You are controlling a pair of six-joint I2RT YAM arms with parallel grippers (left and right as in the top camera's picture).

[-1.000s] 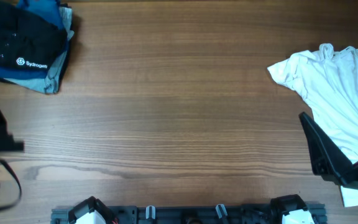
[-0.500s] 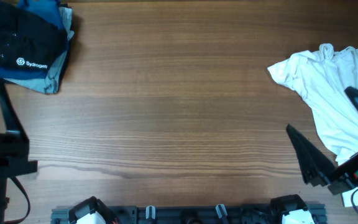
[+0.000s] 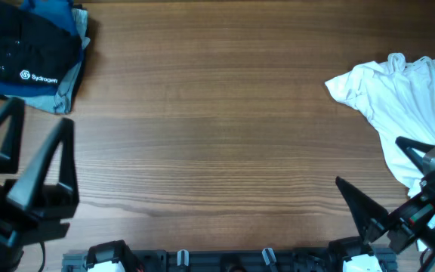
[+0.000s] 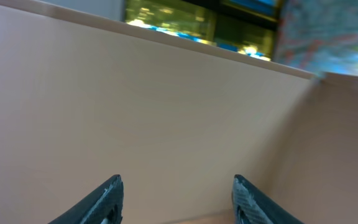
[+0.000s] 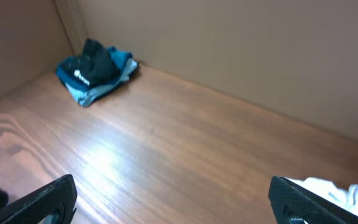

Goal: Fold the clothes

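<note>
Table (image 3: 217,113): flat brown wood with long straight grain and a soft shine in the right wrist view.
Wall (image 5: 241,50): plain beige panel that stands along the far edge of the table.
White T-shirt (image 3: 418,113): thin, crumpled cloth with many small wrinkles. It lies at the right edge and part of it runs out of the overhead view.
Black T-shirt (image 3: 25,49): soft dark fabric, folded to a compact block, with a small white logo and lettering on top. It rests on the pile in the far left corner.
Blue shirt (image 3: 70,83): it lies under the black one, and its blue and pale edges show around it.
Open room: a wide band of bare wood lies between the pile and the white T-shirt, which are well apart.
Left gripper (image 3: 42,113): near the left front edge, high above the table and well clear of the pile. Its jaws are spread and nothing is between them.
Right gripper (image 3: 368,160): near the right front edge, with one finger over the hem of the white T-shirt. Its jaws are spread very wide and hold nothing.
</note>
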